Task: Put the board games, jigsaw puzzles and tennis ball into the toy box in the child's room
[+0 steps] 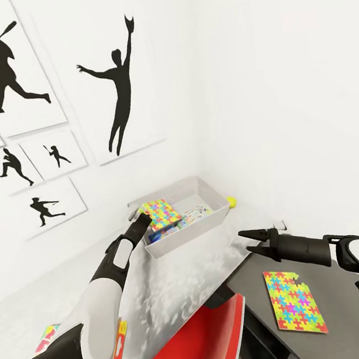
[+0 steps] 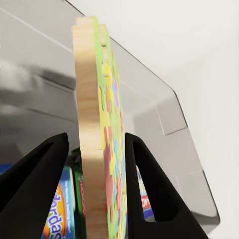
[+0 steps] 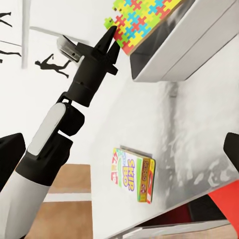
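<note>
L gripper pinches thin wood-backed jigsaw puzzle over smooth grey toy box.

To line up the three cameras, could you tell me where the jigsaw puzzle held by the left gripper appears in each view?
Head view: the held jigsaw puzzle sits centre, over the toy box.
Left wrist view: seen edge-on, upright between the left gripper fingers.
Right wrist view: at the top edge, at the bin's rim.
Shared landmark: the grey toy box.
</note>
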You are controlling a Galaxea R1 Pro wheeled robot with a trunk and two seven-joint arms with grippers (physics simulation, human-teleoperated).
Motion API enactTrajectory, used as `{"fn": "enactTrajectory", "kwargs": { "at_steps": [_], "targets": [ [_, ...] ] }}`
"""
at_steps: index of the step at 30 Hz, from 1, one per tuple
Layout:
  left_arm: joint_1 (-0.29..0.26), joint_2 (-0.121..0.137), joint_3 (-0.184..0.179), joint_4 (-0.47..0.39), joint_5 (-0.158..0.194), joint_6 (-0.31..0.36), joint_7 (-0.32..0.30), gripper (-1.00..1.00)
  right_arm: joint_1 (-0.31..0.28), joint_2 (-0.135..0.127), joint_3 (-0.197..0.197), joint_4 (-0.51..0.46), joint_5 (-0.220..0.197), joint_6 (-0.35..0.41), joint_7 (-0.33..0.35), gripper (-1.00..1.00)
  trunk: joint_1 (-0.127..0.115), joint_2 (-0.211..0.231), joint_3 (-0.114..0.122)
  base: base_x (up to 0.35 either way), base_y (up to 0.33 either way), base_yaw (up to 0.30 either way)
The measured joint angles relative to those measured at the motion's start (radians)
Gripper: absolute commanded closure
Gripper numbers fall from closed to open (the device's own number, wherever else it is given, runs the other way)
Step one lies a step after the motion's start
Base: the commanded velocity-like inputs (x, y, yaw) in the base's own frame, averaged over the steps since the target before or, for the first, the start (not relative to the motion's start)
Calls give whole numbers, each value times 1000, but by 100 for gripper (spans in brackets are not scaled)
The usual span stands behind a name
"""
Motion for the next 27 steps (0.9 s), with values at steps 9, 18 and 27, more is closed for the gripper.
{"fn": "enactTrajectory", "kwargs": {
  "at_steps": [9,18,27],
  "targets": [
    [0,-1,0,0,0,0,-2,100,0,-1,0,4,1,-1,-1,-100,0,0,-4,0,0,0],
    [0,-1,0,0,0,0,-3,100,0,-1,0,6,0,0,-17,-100,0,0,-4,0,0,0],
    [0,-1,0,0,0,0,-3,100,0,0,0,4,-1,0,-18,-100,0,0,-7,0,0,0]
  ]
}}
